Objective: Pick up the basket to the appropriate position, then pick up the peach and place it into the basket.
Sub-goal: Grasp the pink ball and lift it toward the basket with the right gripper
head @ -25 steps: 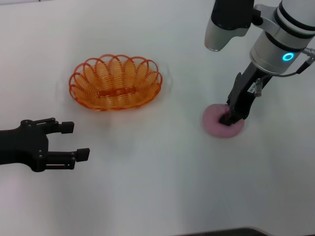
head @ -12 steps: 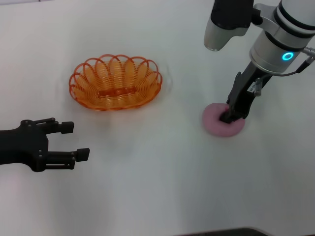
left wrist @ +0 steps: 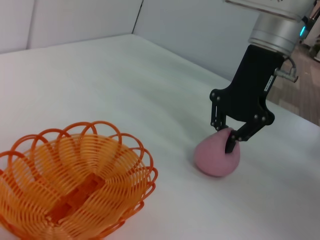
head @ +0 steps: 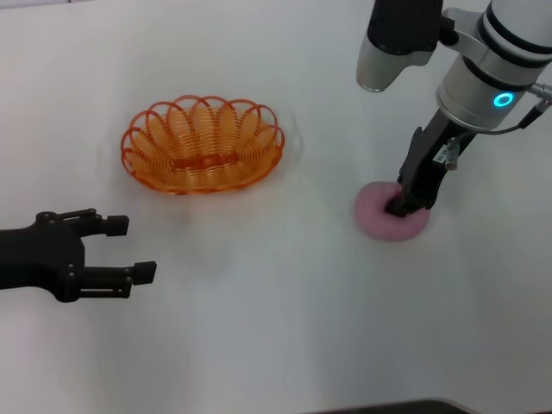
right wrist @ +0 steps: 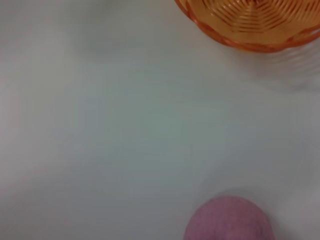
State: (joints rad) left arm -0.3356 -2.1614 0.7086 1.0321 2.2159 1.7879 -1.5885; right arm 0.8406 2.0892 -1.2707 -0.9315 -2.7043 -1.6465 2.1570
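While the left tool [head: 121,248] hangs low over the near-left part of the tabletop [head: 276,328] with its fingers spread and nothing between them, all the action is over on the right. Farther back on the left sits the basket [head: 203,144], upright and well apart from everything, so I'd say it's already where it needs to be.

On the right, the peach [head: 379,216] is resting on the tabletop and the right tool [head: 401,207] is down on top of it. From the left wrist view the fingers straddle the fruit's upper part, and they've already closed on it.

To do this bit well, I'd keep the fingers pinched where they are, since a soft thing like this held near the top will probably stay held. Lift straight up, then carry it across and release it low over the basket's middle.
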